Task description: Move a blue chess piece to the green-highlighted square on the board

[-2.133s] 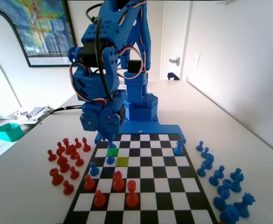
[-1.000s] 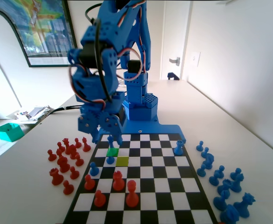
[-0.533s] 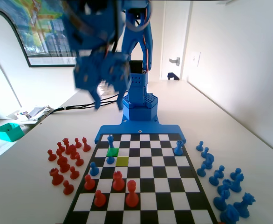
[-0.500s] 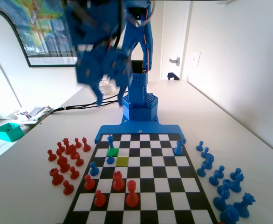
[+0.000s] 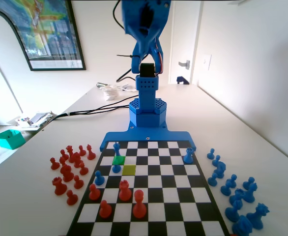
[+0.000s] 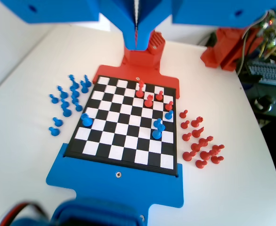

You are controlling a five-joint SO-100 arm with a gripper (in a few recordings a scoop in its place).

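While the arm stands folded high in the fixed view, the blue chess piece (image 5: 116,147) sits one square beyond the green-highlighted square (image 5: 118,160), so the placement looks missed. From the wrist view, the hand (image 6: 136,28) is closed and empty above the board (image 6: 124,155); a re-grasp could topple the neighbouring blue pawn (image 6: 168,115).

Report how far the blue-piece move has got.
Done: the move. The slim blue knobbed plastic chess piece stands free on the black-and-white chequered board, on the saturated green-highlighted square. In hand: nothing; the blue two-finger gripper hangs high, jaws together and empty. Left: nothing.
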